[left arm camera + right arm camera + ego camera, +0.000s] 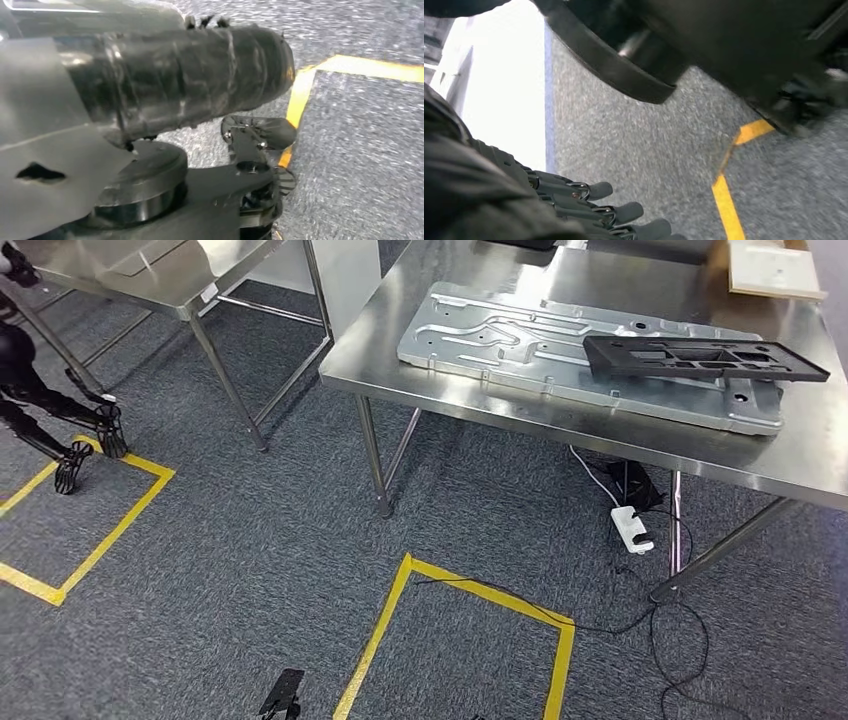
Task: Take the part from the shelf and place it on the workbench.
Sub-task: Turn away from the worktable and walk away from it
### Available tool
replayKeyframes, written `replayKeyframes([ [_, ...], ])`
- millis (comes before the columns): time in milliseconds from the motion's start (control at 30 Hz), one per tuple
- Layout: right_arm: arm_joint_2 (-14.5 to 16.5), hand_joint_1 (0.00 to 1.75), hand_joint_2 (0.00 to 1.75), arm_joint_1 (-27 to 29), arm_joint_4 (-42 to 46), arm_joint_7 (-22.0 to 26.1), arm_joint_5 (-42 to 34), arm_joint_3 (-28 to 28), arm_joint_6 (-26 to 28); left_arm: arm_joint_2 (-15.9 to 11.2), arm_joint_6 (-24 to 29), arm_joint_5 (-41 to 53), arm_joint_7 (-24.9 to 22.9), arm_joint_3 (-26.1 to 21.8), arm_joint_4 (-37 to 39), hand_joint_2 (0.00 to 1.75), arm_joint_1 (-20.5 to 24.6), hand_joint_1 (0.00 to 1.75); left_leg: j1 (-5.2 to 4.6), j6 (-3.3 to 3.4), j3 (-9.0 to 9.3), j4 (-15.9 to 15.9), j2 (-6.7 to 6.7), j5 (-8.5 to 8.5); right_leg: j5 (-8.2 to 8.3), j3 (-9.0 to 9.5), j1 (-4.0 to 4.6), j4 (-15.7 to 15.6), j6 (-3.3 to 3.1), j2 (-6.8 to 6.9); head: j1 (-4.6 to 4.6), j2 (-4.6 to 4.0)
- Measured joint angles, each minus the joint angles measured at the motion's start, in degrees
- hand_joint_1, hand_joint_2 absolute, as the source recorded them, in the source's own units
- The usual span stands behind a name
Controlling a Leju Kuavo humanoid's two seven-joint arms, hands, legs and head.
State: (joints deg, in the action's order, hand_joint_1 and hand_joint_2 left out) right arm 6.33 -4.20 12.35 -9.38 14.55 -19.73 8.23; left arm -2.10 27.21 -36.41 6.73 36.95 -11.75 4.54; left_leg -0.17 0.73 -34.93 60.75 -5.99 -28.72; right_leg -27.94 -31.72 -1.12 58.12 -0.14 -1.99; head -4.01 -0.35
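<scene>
In the head view a flat black plastic part [705,357] lies on a large silver stamped metal plate [520,350], which rests on the steel workbench [800,465] at the upper right. Neither hand is near it. In the right wrist view my right hand [589,205] hangs over the grey carpet, its dark fingers [626,213] stretched out side by side with nothing in them. The black taped cover of my left hand [175,75] hangs low over the carpet in the left wrist view. Its fingers are hidden behind the cover.
A second steel table [170,285] stands at the upper left, with a black robot [90,435] beside it. Yellow tape squares [470,600] mark the carpet. A white power strip [632,528] and black cables [660,625] lie under the workbench.
</scene>
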Motion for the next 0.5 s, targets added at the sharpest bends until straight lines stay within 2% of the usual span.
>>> replayKeyframes([
  [67, 0.0, 0.0, 0.0, 0.0, 0.0, -0.2, -0.2, -0.2, 0.1, 0.0, -0.5, 0.1, 0.2, 0.1, 0.0, 0.0, 0.2, 0.0, 0.08, -0.75, -2.98, 6.4, 3.24, -3.32, 0.1, 0.16, -0.06, -0.3, -0.27, 1.72, -0.47, 0.0],
  [100, 0.0, 0.0, 0.0, 0.0, -0.1, -0.2, -0.5, -0.2, 0.2, 0.1, -0.6, 0.2, 0.2, 0.1, 0.0, 0.0, 0.4, 0.0, 0.25, -1.02, -4.69, 9.9, 4.32, -4.73, 0.05, 0.16, 0.01, -0.3, -0.3, 2.64, -0.61, 0.0],
  [133, -0.1, 0.0, 0.0, 0.1, -0.1, -0.1, -0.7, -0.3, 0.3, 0.1, -0.7, 0.3, 0.3, 0.1, 0.0, 0.0, 0.5, 0.0, 0.4, -1.2, -5.82, 12.3, 5.0, -5.31, -0.01, 0.17, 0.06, -0.2, -0.33, 3.49, -0.6, 0.0],
  [167, -0.1, 0.0, 0.0, 0.1, -0.2, 0.0, -1.0, -0.3, 0.4, 0.1, -0.7, 0.3, 0.3, 0.1, 0.0, 0.0, 0.5, 0.0, 0.51, -1.3, -5.96, 12.6, 5.39, -4.81, -0.07, 0.18, 0.06, -0.2, -0.32, 4.24, -0.6, 0.0],
  [200, -0.1, 0.0, 0.0, 0.1, -0.2, 0.2, -1.3, -0.3, 0.6, 0.1, -0.7, 0.3, 0.3, 0.1, 0.0, 0.0, 0.5, 0.0, 0.58, -1.32, -5.04, 10.8, 5.72, -3.37, -0.13, 0.24, 0.04, -0.2, -0.28, 4.91, -0.62, 0.0],
  [233, -0.1, 0.0, 0.0, 0.0, -0.2, 0.4, -1.5, -0.3, 0.6, 0.1, -0.7, 0.3, 0.3, 0.2, 0.0, 0.0, 0.5, 0.0, 0.61, -1.24, -3.21, 7.4, 6.27, -1.38, -0.2, 0.34, 0.02, -0.2, -0.19, 5.52, -0.64, 0.0],
  [267, -0.1, 0.0, 0.0, 0.0, -0.2, 0.7, -1.7, -0.3, 0.4, 0.0, -0.7, 0.3, 0.3, 0.3, 0.0, 0.0, 0.6, 0.0, 0.48, -1.1, -1.16, 3.4, 7.48, 0.15, -0.3, 0.48, 0.06, -0.2, -0.04, 6.09, -0.63, 0.0],
  [300, -0.2, 0.0, 0.0, -0.1, -0.2, 1.0, -1.8, -0.4, 0.1, 0.0, -0.7, 0.3, 0.2, 0.5, 0.0, 0.0, 0.8, 0.0, 0.2, -0.81, 0.56, 0.1, 8.57, 1.15, -0.43, 0.6, 0.2, -0.2, 0.2, 6.64, -0.64, 0.0],
  [367, -0.4, 0.0, 0.0, -0.1, -0.2, 1.2, -2.0, -0.5, -1.4, 0.0, -0.8, 0.5, -0.1, 0.9, 0.0, 0.0, 1.1, 0.0, -0.31, -0.18, 1.81, -2.7, 9.74, 1.35, -0.62, 0.8, 0.5, -0.2, 0.78, 7.75, -0.54, -0.01],
  [433, -0.7, 0.0, 0.0, -0.2, -0.2, 1.0, -2.0, -0.6, -2.9, 0.0, -2.0, 1.3, -1.0, 1.3, 0.0, 0.0, 1.0, 0.0, -0.27, 0.46, 1.71, -2.9, 8.56, 1.52, -0.84, 0.96, 0.57, -0.2, 1.46, 8.54, -0.47, -0.01],
  [467, -0.9, 0.0, 0.0, -0.3, -0.2, 0.9, -2.0, -0.6, -3.5, 0.0, -2.9, 2.0, -1.7, 1.7, 0.0, 0.0, 0.9, 0.0, -0.16, 0.77, 1.75, -3.1, 7.98, 1.69, -1.31, 0.85, 0.46, 0.3, 1.78, 7.89, -0.46, 0.0],
  [500, -1.0, 0.0, 0.0, -0.4, -0.2, 0.8, -2.0, -0.7, -3.7, 0.0, -3.7, 2.6, -2.4, 2.2, 0.0, 0.0, 0.9, 0.0, -0.03, 1.17, 1.79, -3.2, 7.42, 1.85, -2.31, 0.29, 0.35, 1.7, 2.03, 6.66, -0.37, 0.0],
])
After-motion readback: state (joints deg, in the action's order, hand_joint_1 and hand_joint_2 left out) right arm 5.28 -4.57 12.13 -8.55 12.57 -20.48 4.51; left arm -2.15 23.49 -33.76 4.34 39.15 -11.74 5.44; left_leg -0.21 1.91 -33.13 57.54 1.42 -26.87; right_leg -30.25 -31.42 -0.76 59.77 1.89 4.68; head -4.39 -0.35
